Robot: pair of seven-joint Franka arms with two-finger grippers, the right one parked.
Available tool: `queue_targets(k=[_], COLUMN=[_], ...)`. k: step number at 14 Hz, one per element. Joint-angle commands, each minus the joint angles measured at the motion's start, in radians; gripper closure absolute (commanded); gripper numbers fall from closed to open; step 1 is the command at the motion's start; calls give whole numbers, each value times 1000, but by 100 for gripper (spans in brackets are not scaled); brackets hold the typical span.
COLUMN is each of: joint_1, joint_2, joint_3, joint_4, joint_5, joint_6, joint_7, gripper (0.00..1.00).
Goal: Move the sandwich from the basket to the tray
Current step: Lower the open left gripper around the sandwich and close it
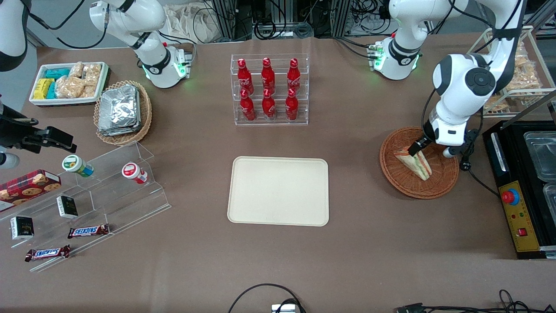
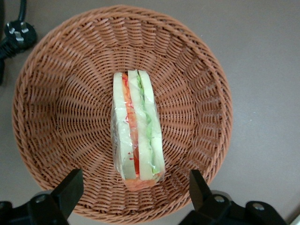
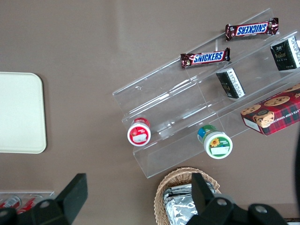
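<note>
Front view gives the table layout: reddish-brown wicker basket [image 1: 419,163] sits toward the working arm's end, cream tray [image 1: 278,191] mid-table and well apart from it, nothing on the tray. Sandwich [image 1: 414,162] lies in the basket, filling edge just visible as a coloured stripe. Left arm's gripper [image 1: 428,148] hangs over the basket's part farther from the front camera, directly above the sandwich

Left wrist view shows what the front can't: sandwich [image 2: 136,130] seen from straight above, standing on edge, white bread slices with red, orange and green layers between, looks wrapped in clear film. It sits near the middle of the basket [image 2: 56,93]. Both fingers [image 2: 70,190] visible, one either side of the sandwich's near end, spread wide with clear gap to it on both sides. Jaws released, gripping nothing, touching nothing. A black plug [image 2: 19,33] lies on the table just outside the basket rim

Hidden or unclear: from the front, the arm's wrist covers part of the basket rim and one finger, so jaw spread can't be read there. Height of the fingertips above the sandwich is hard to judge from either view. Right wrist view catches only one end of the tray [image 3: 21,112]; the rest is cut off
</note>
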Motion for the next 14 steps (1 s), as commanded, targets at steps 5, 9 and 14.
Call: queue_targets(k=[5, 9, 14], joint_1=[-9, -9, -6], joint_2=[108, 170, 179], joint_3=[5, 7, 8], joint_4=[-41, -53, -52], joint_5=[9, 8, 9], joint_6=[191, 282, 286], joint_7=[-73, -73, -70], gripper=[0, 0, 61])
